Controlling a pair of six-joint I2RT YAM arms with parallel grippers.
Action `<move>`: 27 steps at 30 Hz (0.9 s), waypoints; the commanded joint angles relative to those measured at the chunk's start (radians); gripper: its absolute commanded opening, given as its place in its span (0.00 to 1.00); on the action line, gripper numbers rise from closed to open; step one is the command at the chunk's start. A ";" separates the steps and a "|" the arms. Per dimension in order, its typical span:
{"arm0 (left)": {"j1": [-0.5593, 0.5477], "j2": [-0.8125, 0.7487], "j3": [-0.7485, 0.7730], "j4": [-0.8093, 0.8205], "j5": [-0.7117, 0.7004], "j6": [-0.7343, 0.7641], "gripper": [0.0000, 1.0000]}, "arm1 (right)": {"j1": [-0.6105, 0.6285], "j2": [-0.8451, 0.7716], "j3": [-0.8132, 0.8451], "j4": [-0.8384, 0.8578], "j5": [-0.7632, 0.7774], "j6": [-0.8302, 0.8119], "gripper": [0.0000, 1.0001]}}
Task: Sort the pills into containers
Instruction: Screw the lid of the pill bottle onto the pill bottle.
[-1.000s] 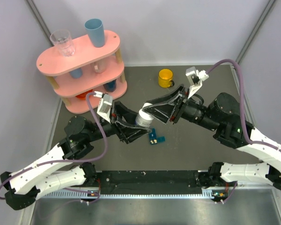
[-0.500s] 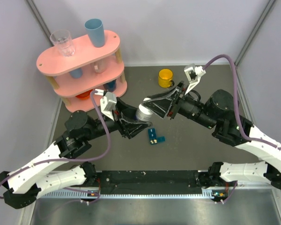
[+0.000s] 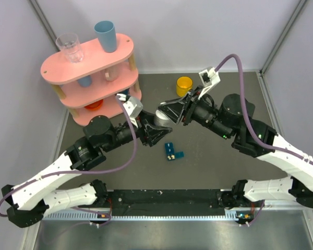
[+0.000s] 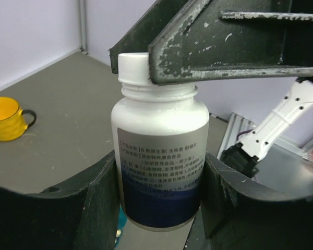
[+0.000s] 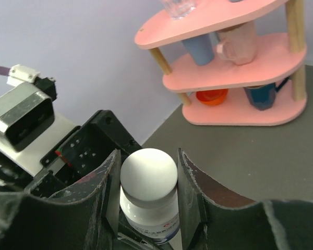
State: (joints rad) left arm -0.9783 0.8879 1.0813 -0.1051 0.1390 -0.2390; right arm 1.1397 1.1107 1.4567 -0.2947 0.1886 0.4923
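A white capped bottle [image 3: 162, 119] with a blue-and-white label hangs off the table between both arms. My left gripper [image 3: 155, 131] is shut on the bottle's body [image 4: 159, 156], one finger against each side. My right gripper [image 3: 165, 110] is shut on the white cap [image 5: 148, 174], its worn fingers [image 4: 224, 49] crossing the top in the left wrist view. The containers, a small dark-teal pill box [image 3: 172, 151], lie on the dark mat just in front of the bottle. A few pale pills show in the pill box.
A yellow mug [image 3: 184, 86] stands at the back of the mat. A pink three-tier rack [image 3: 88, 78] fills the back left, with a glass [image 3: 69, 47] and a blue cup [image 3: 105, 35] on top and more cups on its lower shelves. Grey walls close in both sides.
Both grippers have carried the bottle away from me toward the back of the mat, off the spot above the pill box. The pill box has stayed put.
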 commanded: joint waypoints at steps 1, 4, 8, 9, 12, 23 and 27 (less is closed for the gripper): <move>0.016 0.046 0.094 0.148 -0.223 0.041 0.00 | 0.042 0.083 0.017 -0.262 -0.129 0.054 0.00; 0.016 0.057 0.109 0.136 -0.245 0.043 0.00 | 0.045 0.109 0.050 -0.309 -0.094 0.048 0.00; 0.016 0.063 0.124 0.122 -0.263 0.041 0.00 | 0.049 0.135 0.080 -0.363 -0.028 0.045 0.00; 0.016 0.065 0.124 0.122 -0.265 0.040 0.00 | 0.049 0.143 0.085 -0.372 0.000 0.045 0.00; 0.016 0.065 0.127 0.128 -0.265 0.038 0.00 | 0.054 0.155 0.097 -0.394 0.041 0.048 0.00; 0.016 0.054 0.124 0.165 -0.260 0.021 0.00 | 0.066 0.207 0.133 -0.431 0.147 0.051 0.00; 0.016 0.045 0.117 0.182 -0.246 0.009 0.00 | 0.071 0.213 0.139 -0.434 0.170 0.043 0.00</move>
State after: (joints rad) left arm -0.9764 0.9607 1.1160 -0.2630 -0.0544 -0.2142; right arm 1.1542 1.2743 1.6066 -0.5354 0.4419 0.5114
